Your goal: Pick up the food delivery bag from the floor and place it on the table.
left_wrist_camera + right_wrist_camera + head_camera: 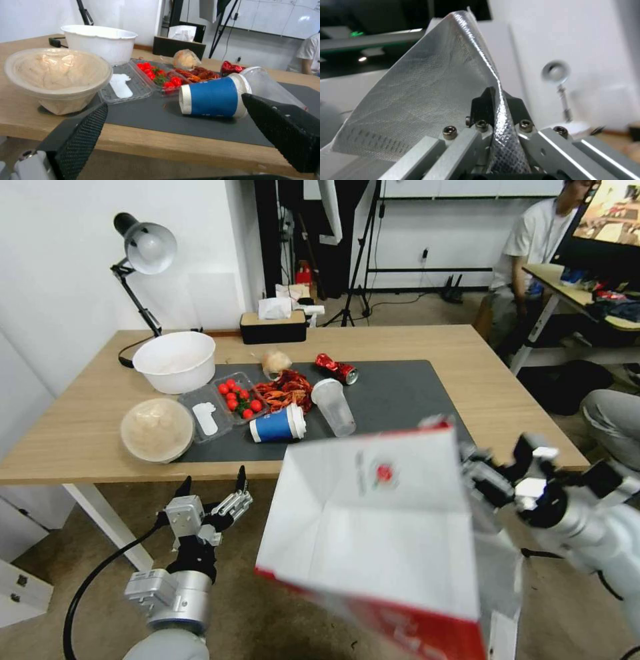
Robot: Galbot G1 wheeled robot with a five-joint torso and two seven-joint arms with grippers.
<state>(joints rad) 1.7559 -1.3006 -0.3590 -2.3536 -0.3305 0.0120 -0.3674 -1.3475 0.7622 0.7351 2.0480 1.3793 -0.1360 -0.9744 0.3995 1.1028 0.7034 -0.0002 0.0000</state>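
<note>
Foil-lined rim of the food delivery bag (373,527) is pinched by the right claw (495,105), bag held off the floor before the table's (507,400) near edge. Left claw (213,490) is spread, idle. Probably best lifted higher so the blue cup (277,425) gets cleared.

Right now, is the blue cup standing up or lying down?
Lying down: the blue cup rests on its side on the dark mat.

Head looks down; left wrist shares table (467,380).
</note>
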